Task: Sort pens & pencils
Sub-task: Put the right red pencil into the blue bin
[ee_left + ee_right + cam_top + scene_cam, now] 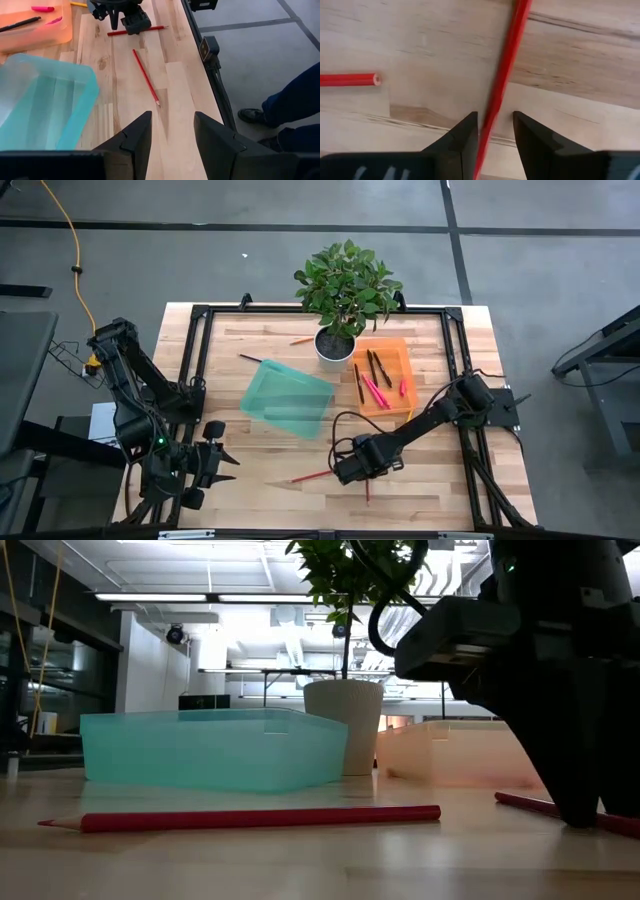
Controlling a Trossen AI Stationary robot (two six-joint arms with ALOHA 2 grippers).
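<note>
red pencil (502, 85) lying between right gripper (495, 132) open fingers, untouched

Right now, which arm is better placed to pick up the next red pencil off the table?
The right. Its gripper is low at the table's front with open fingers straddling a red pencil. The left gripper, also open, waits at the front left corner, away from both loose pencils.

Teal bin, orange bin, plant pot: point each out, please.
Teal bin (262, 392): high view, bare floor near its left wall.
Orange bin (393, 348): high view, bare floor near its far wall.
Plant pot (343, 725): low view, middle of its wall.
</note>
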